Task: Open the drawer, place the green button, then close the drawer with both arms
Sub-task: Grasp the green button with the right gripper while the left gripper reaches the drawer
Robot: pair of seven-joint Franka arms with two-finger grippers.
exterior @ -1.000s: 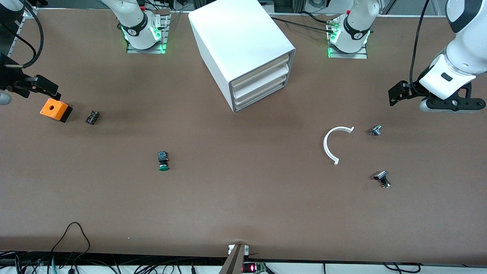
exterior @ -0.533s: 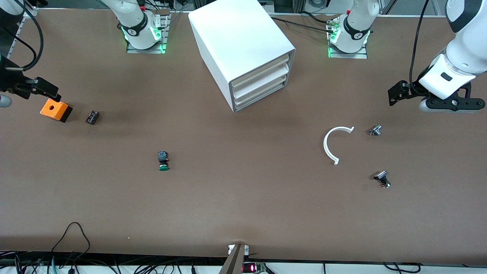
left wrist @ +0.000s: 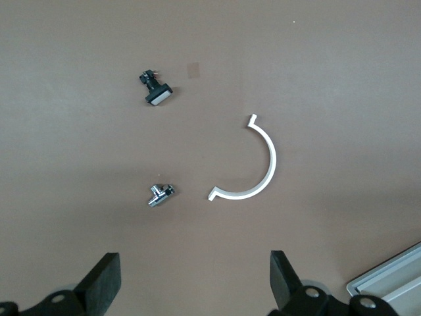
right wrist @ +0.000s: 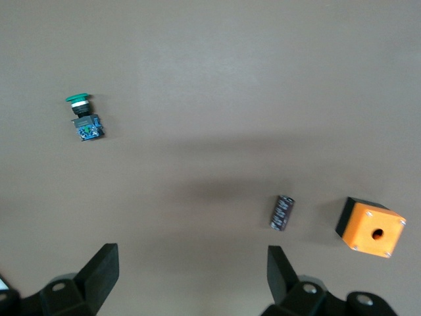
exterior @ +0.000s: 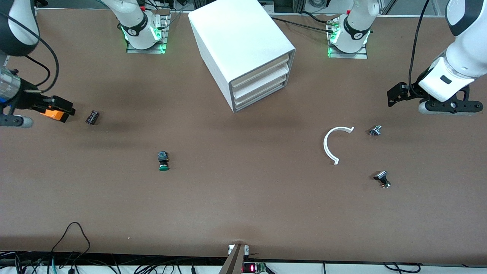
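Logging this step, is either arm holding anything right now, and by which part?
Nothing is held: the left end effector and the right end effector are both open and empty above the table.

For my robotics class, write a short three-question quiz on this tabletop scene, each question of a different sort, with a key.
1. True or false: the lowest drawer of the cabinet is pulled out.
2. Which lies nearest the button? A) small black block B) white curved piece C) orange box
3. Fill in: both the left gripper and the right gripper are ____ and hold nothing.

Key: 1 false, all three drawers are shut. 2 A. 3 open.
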